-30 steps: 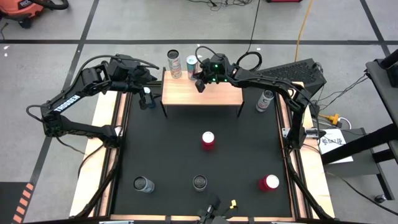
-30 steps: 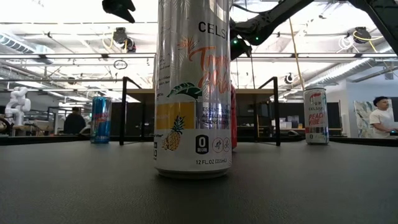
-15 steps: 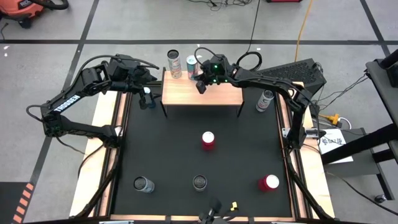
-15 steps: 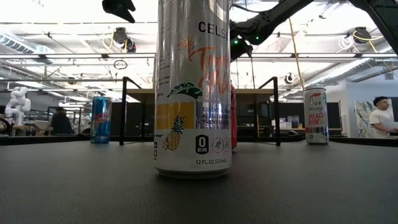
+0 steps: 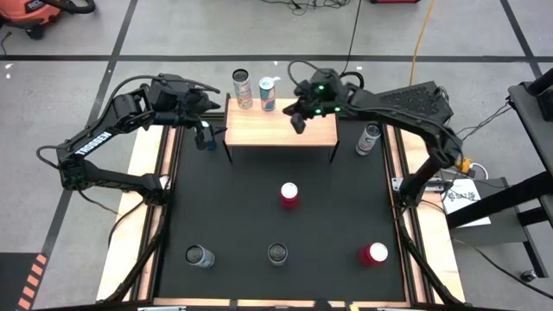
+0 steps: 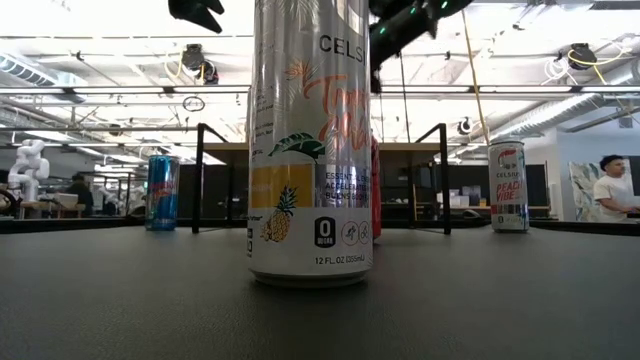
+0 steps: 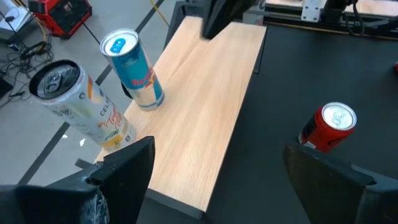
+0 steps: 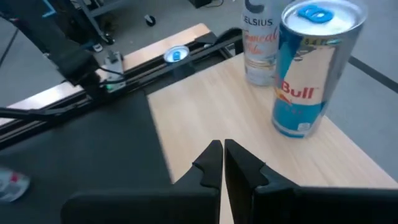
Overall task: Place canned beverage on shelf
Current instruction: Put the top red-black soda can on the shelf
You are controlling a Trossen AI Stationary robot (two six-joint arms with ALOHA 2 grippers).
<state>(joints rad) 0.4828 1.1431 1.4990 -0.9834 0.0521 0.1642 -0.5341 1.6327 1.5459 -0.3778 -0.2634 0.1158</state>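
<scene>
Cans dot the black mat (image 5: 259, 199): a red can (image 5: 289, 193) mid-mat, three more along the near edge, one by the right rail. On the shelf (image 5: 281, 131), a Red Bull can (image 5: 268, 92) stands upright beside a Celsius can (image 5: 242, 87) at the back left. Right gripper (image 5: 298, 121) hovers empty over the board, just right of the Red Bull, fingers pressed together. Left gripper (image 5: 202, 136) waits off the shelf's left end, spread wide, holding nothing. The low view is blocked only in the middle by a near can.
</scene>
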